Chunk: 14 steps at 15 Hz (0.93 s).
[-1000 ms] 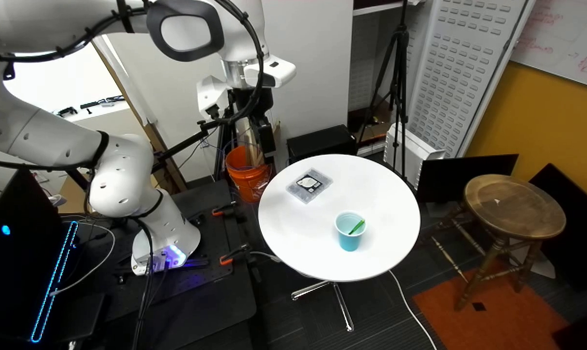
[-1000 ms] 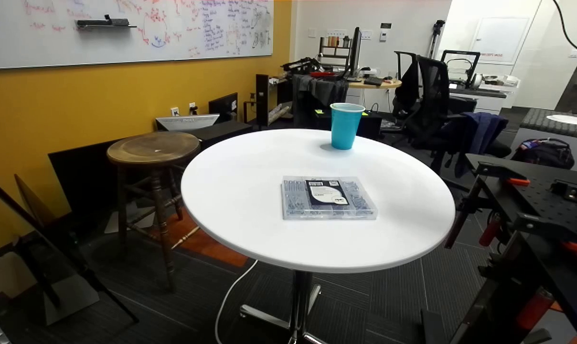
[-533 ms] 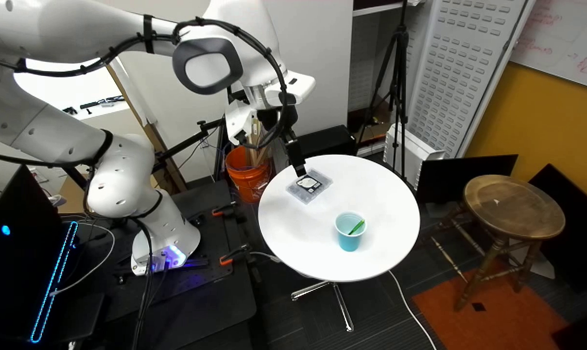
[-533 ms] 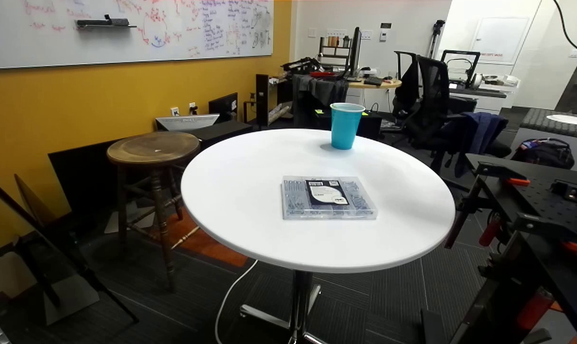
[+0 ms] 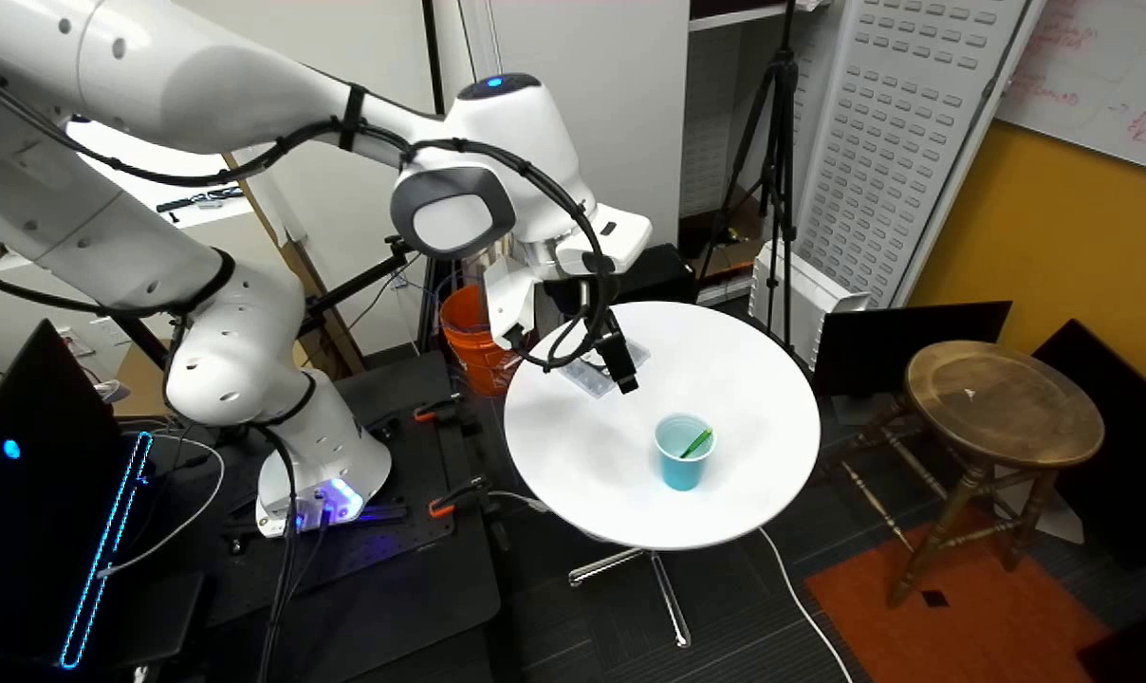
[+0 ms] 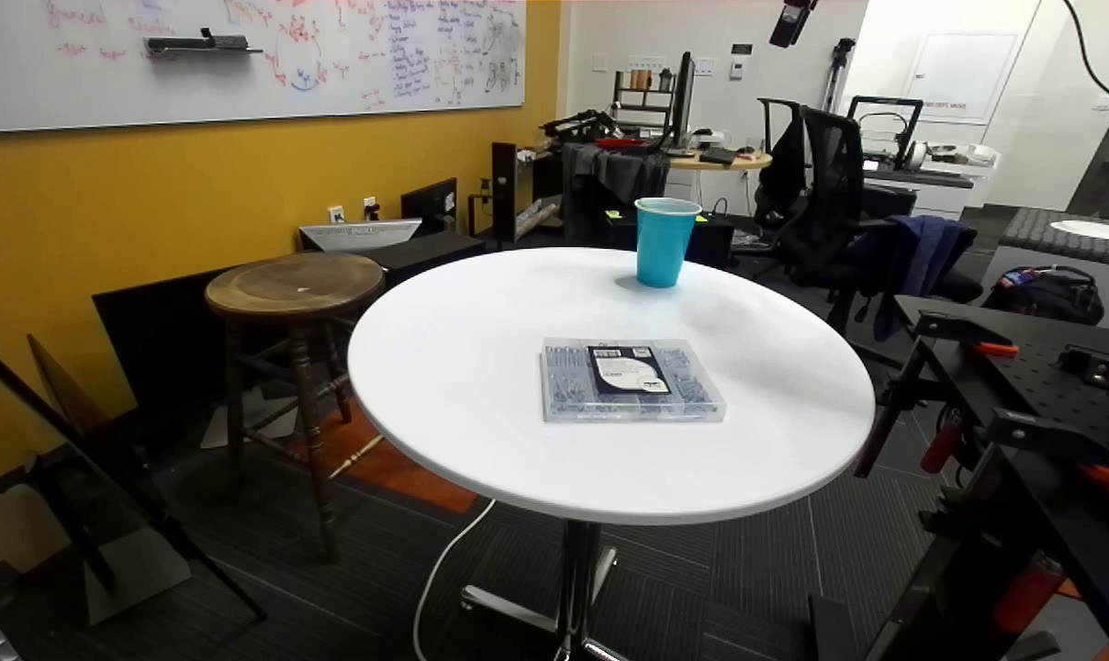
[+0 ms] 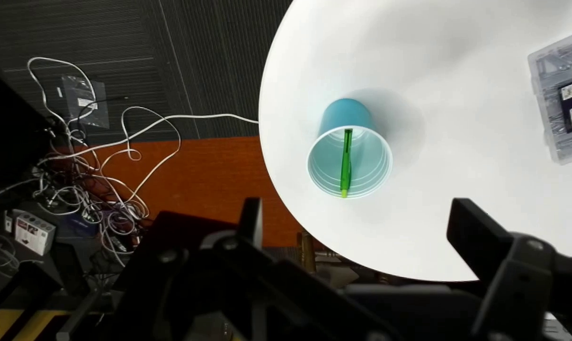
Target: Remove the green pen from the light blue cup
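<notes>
Well below the gripper (image 7: 356, 219), the cup (image 7: 345, 114) holds the green pen (image 7: 345, 163).

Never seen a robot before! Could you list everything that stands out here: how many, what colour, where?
Round white table: one, white, in all views
Tapered light blue cup: one, light blue, upright on the table
Slim green pen: one, green, leaning inside the cup
Flat clear plastic case: one, clear with dark label, on the table
Round brown wooden stool: one, brown, near the table
Open orange bucket: one, orange, near the table in an exterior view
Flat whiteboard: one, white with writing, on the yellow wall
Black mesh office chair: at least one, black, in the background
Jointed white robot arm: one, white, stretched towards the table
Two-fingered black pincer: one, black, open, at the arm's end
</notes>
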Each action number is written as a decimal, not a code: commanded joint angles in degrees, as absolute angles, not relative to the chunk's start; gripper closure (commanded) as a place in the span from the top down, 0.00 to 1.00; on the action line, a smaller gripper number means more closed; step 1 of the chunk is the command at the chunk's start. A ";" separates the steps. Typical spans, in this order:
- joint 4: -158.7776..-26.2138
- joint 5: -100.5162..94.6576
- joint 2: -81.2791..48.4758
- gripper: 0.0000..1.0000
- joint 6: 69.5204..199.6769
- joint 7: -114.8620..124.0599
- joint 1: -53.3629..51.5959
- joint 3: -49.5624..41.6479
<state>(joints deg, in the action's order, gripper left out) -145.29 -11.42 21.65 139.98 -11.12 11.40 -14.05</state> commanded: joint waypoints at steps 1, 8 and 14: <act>-144.46 -13.03 16.15 1.00 145.41 -11.02 12.96 -13.91; -142.23 -12.60 6.14 1.00 154.76 -12.08 13.19 -14.18; -138.66 -11.19 -1.12 1.00 157.48 -14.09 12.63 -13.72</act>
<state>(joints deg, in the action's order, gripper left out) -141.57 -12.48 2.95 155.53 -11.85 12.89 -14.05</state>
